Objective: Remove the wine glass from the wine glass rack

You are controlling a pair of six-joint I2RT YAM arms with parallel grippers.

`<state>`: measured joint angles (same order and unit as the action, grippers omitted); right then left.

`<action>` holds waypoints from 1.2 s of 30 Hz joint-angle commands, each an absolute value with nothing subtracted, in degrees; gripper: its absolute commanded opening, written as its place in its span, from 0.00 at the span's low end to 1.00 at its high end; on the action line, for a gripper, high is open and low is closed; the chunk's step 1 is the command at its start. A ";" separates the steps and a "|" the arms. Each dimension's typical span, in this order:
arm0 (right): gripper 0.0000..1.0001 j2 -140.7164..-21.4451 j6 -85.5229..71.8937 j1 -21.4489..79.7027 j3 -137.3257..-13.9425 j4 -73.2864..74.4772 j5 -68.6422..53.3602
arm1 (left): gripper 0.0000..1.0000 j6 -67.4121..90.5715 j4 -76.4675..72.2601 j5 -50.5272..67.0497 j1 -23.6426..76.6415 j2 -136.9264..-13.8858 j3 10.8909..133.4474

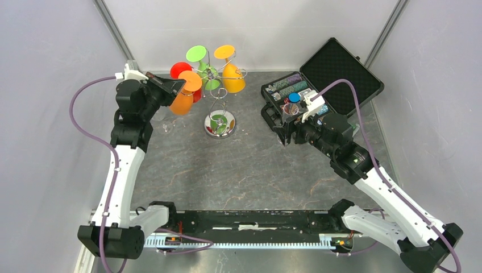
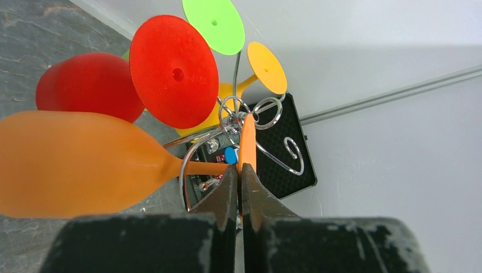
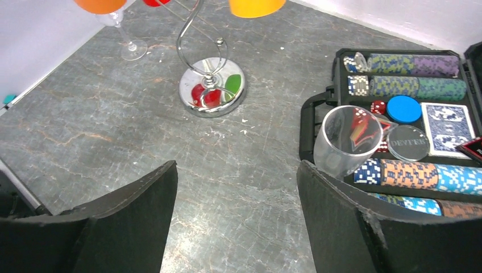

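The chrome wine glass rack (image 1: 211, 73) stands at the back of the table on its round shiny base (image 1: 220, 124). Red (image 1: 181, 70), green (image 1: 196, 54) and yellow (image 1: 232, 75) glasses hang bowl-down from its scroll arms. My left gripper (image 1: 174, 85) is shut on the edge of the orange wine glass's foot (image 2: 247, 142). The orange bowl (image 2: 74, 165) fills the left of the left wrist view, and its stem passes a curled wire arm (image 2: 185, 170). My right gripper (image 3: 236, 168) is open and empty, well above the table by the case.
An open black case (image 1: 335, 74) of poker chips and cards lies at the back right, with a clear tumbler (image 3: 347, 139) at its near edge. A clear wine glass (image 3: 128, 40) stands on the table left of the rack base. White walls close in on all sides.
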<state>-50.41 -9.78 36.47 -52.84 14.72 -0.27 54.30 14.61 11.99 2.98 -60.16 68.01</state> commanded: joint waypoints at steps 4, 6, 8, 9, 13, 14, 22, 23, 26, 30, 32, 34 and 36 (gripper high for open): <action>0.88 -48.62 -9.35 36.29 -49.71 5.93 -8.60 | 0.02 53.66 8.89 24.81 2.90 -62.32 71.10; 0.90 -48.26 -9.37 36.29 -48.41 3.71 -11.03 | 0.02 54.25 8.78 27.51 2.86 -62.49 71.02; 0.90 -48.25 -9.79 36.27 -47.70 1.94 -13.44 | 0.02 55.11 8.79 29.47 2.86 -62.23 70.65; 0.90 -48.33 -9.99 36.25 -47.51 1.41 -13.98 | 0.02 55.46 8.78 30.03 2.90 -61.76 70.21; 0.91 -48.69 -11.00 36.34 -46.58 -1.89 -17.30 | 0.02 56.84 9.03 31.08 2.82 -59.58 67.65; 0.91 -48.82 -11.45 36.30 -45.97 -3.11 -18.24 | 0.02 57.07 9.21 31.34 2.85 -58.87 67.08; 0.89 -51.89 -14.43 41.02 -39.31 -24.93 -24.63 | 0.02 59.48 13.11 33.77 2.88 -51.54 62.92; 0.89 -52.68 -13.37 42.70 -39.35 -26.95 -23.77 | 0.02 59.69 13.85 34.12 2.85 -50.67 62.53; 0.89 -55.96 -11.61 47.33 -39.49 -32.86 -21.62 | 0.02 60.87 16.08 35.28 2.83 -47.29 61.50; 0.88 -61.01 -10.86 51.69 -38.51 -45.16 -19.43 | 0.02 64.40 16.65 38.85 2.87 -43.27 58.84; 0.88 -63.71 -10.01 53.56 -38.71 -48.82 -17.67 | 0.02 67.79 14.85 40.87 2.87 -41.30 56.42; 0.89 -65.72 -8.78 55.25 -38.85 -51.89 -16.47 | 0.02 70.70 13.65 42.61 2.88 -39.62 54.26; 0.89 -67.51 -7.32 56.74 -39.29 -54.44 -15.84 | 0.02 72.22 13.43 44.24 3.06 -38.29 52.53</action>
<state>-65.01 -10.74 54.26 -39.13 -42.57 -18.90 65.23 15.73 38.26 2.98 -40.29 55.13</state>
